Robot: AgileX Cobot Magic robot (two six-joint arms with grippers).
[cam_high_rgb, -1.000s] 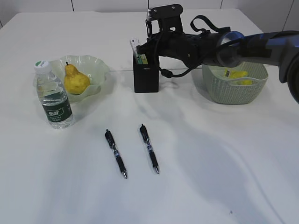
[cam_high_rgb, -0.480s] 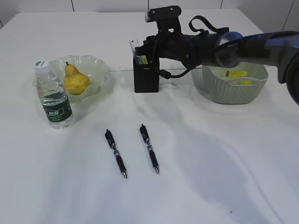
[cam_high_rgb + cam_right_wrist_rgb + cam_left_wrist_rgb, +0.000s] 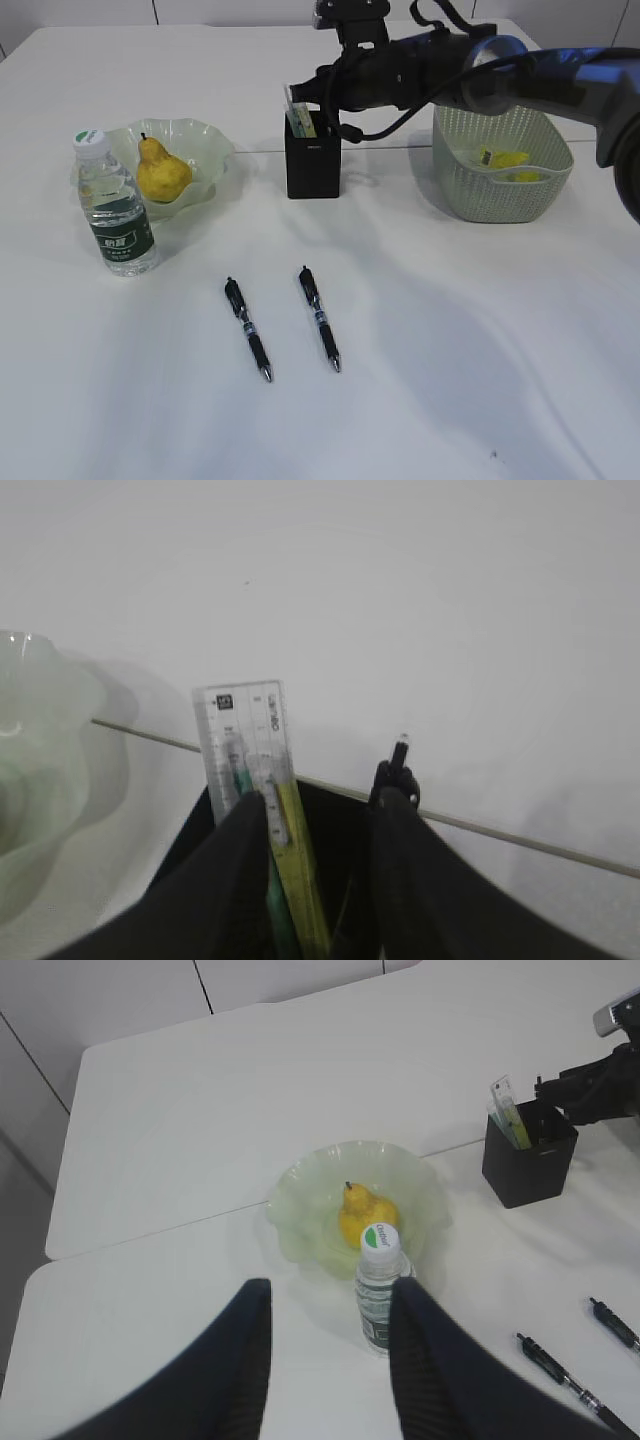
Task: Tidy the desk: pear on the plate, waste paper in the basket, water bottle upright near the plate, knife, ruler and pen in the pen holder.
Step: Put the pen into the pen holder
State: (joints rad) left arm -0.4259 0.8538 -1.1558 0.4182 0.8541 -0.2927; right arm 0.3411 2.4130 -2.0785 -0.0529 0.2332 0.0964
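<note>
My right gripper (image 3: pixel 326 104) hovers just above the black pen holder (image 3: pixel 312 168), open and empty; in the right wrist view (image 3: pixel 320 815) its fingers straddle the holder's mouth (image 3: pixel 345 830). A clear ruler (image 3: pixel 248 735) and a green-handled tool stand inside, and a black pen (image 3: pixel 396 768) sticks up by the right finger. Two black pens (image 3: pixel 248 330) (image 3: pixel 320 320) lie on the table. The yellow pear (image 3: pixel 160 172) sits on the green plate (image 3: pixel 208 145), with the water bottle (image 3: pixel 115 215) upright beside it. My left gripper (image 3: pixel 330 1300) is open, high above the bottle (image 3: pixel 378 1285).
A pale green basket (image 3: pixel 500 190) at the right holds yellow paper (image 3: pixel 505 160). A seam between two tabletops runs behind the holder. The left wrist view also shows the plate (image 3: pixel 300 1215), pear (image 3: pixel 360 1218), holder (image 3: pixel 525 1165) and both pens (image 3: pixel 560 1380) (image 3: pixel 615 1322).
My right arm has turned slightly over the pen holder, with its fingers clear above the rim. Nothing else has moved.
</note>
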